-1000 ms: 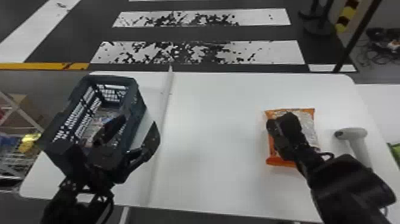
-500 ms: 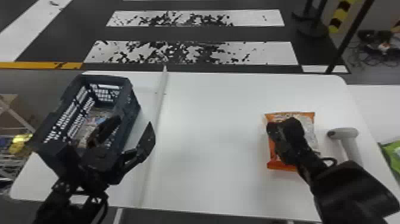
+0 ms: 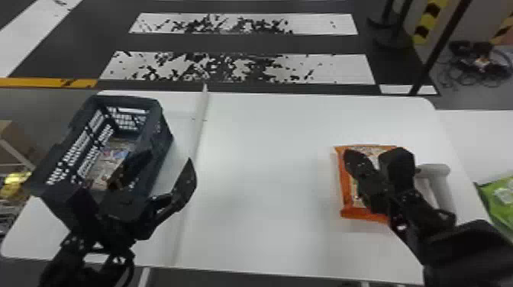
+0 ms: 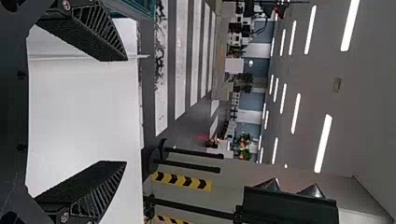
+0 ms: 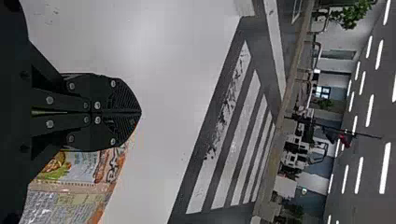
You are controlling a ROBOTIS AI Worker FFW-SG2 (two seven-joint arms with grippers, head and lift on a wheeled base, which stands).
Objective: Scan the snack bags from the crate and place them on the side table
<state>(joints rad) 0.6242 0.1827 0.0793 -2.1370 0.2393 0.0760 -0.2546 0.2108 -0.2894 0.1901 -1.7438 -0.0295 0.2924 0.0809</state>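
Note:
In the head view, my right gripper [image 3: 353, 160] is over the orange and white snack bag [image 3: 345, 191], which lies on the white table and is partly covered by the gripper. The right wrist view has the right gripper [image 5: 140, 112] shut, its fingers pressed together, with the snack bag [image 5: 79, 168] beside and below them. My left gripper [image 3: 168, 162] stands open at the near right side of the dark crate [image 3: 164, 133]. Flat packs [image 3: 110, 156] lie inside the crate. Nothing is between the fingers of the left gripper [image 4: 126, 111] in the left wrist view.
A white handheld scanner [image 3: 442, 187] is just right of the orange bag, partly behind the right gripper. The side table [image 3: 469, 133] adjoins on the right, with a green bag [image 3: 500, 198] on it. A thin raised strip [image 3: 200, 122] runs across the table beside the crate.
The right gripper has turned over the orange bag, its tip now pointing more to the left. The bag has stayed put. The head view has shifted slightly; the left gripper keeps its place beside the crate.

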